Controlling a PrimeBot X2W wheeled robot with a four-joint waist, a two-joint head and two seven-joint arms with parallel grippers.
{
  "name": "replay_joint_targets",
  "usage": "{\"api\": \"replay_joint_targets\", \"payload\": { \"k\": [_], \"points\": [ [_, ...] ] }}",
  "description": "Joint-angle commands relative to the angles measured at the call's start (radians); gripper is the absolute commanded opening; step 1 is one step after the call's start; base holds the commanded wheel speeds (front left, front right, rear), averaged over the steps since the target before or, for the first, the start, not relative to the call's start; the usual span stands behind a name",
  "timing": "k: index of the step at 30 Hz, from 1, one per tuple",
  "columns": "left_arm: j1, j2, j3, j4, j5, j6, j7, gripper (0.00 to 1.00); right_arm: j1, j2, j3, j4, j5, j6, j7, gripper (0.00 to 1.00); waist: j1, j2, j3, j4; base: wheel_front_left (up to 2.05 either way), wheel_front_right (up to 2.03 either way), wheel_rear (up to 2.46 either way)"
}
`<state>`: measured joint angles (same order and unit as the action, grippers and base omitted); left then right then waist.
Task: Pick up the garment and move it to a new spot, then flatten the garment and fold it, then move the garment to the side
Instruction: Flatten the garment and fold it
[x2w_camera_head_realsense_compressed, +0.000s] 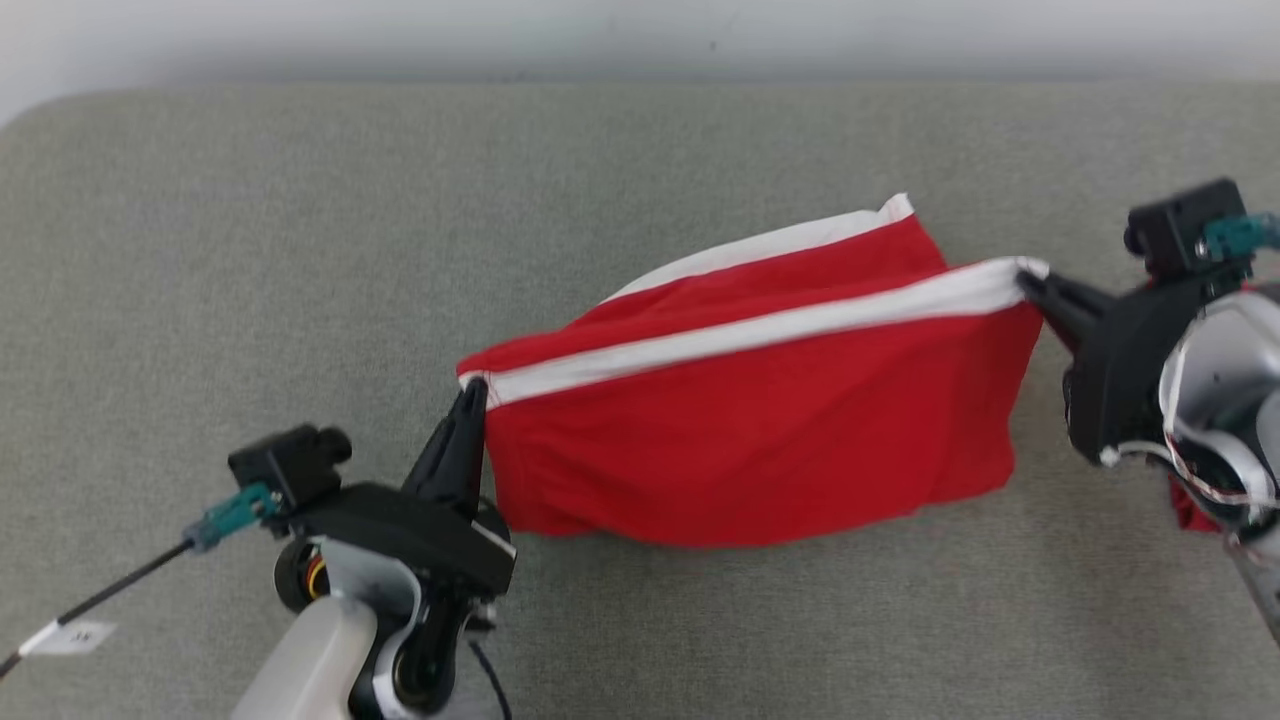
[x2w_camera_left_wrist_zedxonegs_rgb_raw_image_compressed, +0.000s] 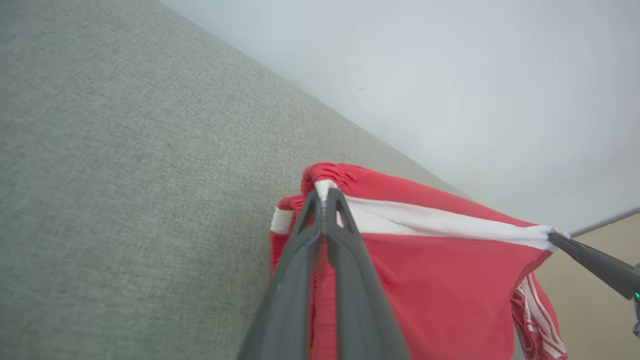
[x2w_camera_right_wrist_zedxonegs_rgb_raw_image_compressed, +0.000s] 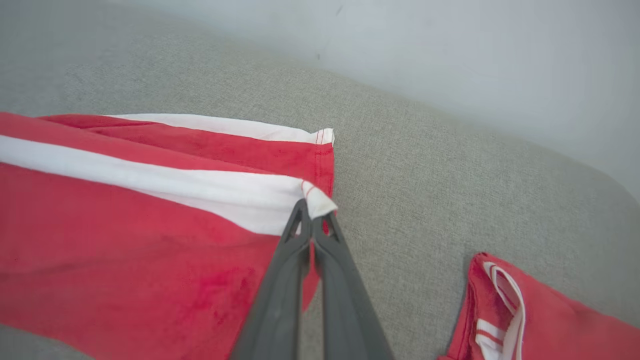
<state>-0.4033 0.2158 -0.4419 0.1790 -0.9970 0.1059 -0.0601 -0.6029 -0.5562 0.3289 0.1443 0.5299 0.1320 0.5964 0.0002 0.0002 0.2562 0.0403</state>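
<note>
A red garment (x2w_camera_head_realsense_compressed: 750, 440) with a white side stripe hangs stretched between my two grippers above the grey cloth surface (x2w_camera_head_realsense_compressed: 300, 250). My left gripper (x2w_camera_head_realsense_compressed: 470, 392) is shut on the stripe's left end, seen close in the left wrist view as the garment (x2w_camera_left_wrist_zedxonegs_rgb_raw_image_compressed: 440, 270) pinched at my gripper (x2w_camera_left_wrist_zedxonegs_rgb_raw_image_compressed: 324, 196). My right gripper (x2w_camera_head_realsense_compressed: 1030, 283) is shut on the stripe's right end; in the right wrist view the gripper (x2w_camera_right_wrist_zedxonegs_rgb_raw_image_compressed: 311, 207) pinches the white corner of the garment (x2w_camera_right_wrist_zedxonegs_rgb_raw_image_compressed: 125, 240). The garment's lower edge drapes onto the surface.
A second red piece with white stripes (x2w_camera_right_wrist_zedxonegs_rgb_raw_image_compressed: 530, 315) lies on the surface near my right arm, partly visible under it (x2w_camera_head_realsense_compressed: 1190, 510). A pale wall (x2w_camera_head_realsense_compressed: 640, 35) runs behind the surface's far edge. A white tag (x2w_camera_head_realsense_compressed: 75, 635) lies at lower left.
</note>
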Motion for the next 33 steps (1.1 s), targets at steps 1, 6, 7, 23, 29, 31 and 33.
{"api": "replay_joint_targets", "payload": {
  "k": [1,6,7,23,29,31,33],
  "points": [
    [-0.023,-0.007,-0.001,0.01,0.006,0.0,-0.002,0.0,-0.025,0.003,0.003,0.018,-0.011,-0.003,-0.012,0.0,-0.0002,-0.0002,0.054,0.028,0.0,0.0,0.0],
    [-0.118,-0.046,-0.01,0.077,0.026,-0.005,-0.018,0.0,-0.152,0.036,0.027,0.16,-0.061,-0.003,-0.081,0.0,-0.0002,-0.0002,0.113,0.044,0.0,0.0,0.0],
    [-0.134,-0.054,-0.013,0.088,0.029,-0.008,-0.022,0.0,-0.173,0.043,0.031,0.185,-0.069,-0.003,-0.093,0.0,-0.0002,-0.0002,0.121,0.048,0.0,0.0,0.0],
    [-0.251,-0.104,-0.042,0.203,0.053,-0.055,-0.074,1.0,-0.373,0.118,0.103,0.479,-0.092,-0.003,-0.233,1.0,-0.0002,-0.0002,0.168,0.078,0.0,0.0,0.0],
    [-0.221,-0.095,-0.031,0.235,0.057,-0.079,-0.125,1.0,-0.368,0.115,0.109,0.506,-0.007,-0.003,-0.273,1.0,-0.0002,-0.0002,0.109,0.071,0.0,0.0,0.0],
    [-0.204,-0.087,-0.019,0.237,0.065,-0.088,-0.154,1.0,-0.356,0.11,0.11,0.511,0.022,-0.003,-0.263,1.0,-0.0002,-0.0002,0.082,0.068,0.0,0.0,0.0],
    [-0.177,-0.076,-0.004,0.236,0.082,-0.089,-0.179,1.0,-0.336,0.098,0.111,0.518,0.054,-0.003,-0.241,1.0,-0.0002,-0.0002,0.054,0.066,0.0,0.0,0.0]
  ]
}}
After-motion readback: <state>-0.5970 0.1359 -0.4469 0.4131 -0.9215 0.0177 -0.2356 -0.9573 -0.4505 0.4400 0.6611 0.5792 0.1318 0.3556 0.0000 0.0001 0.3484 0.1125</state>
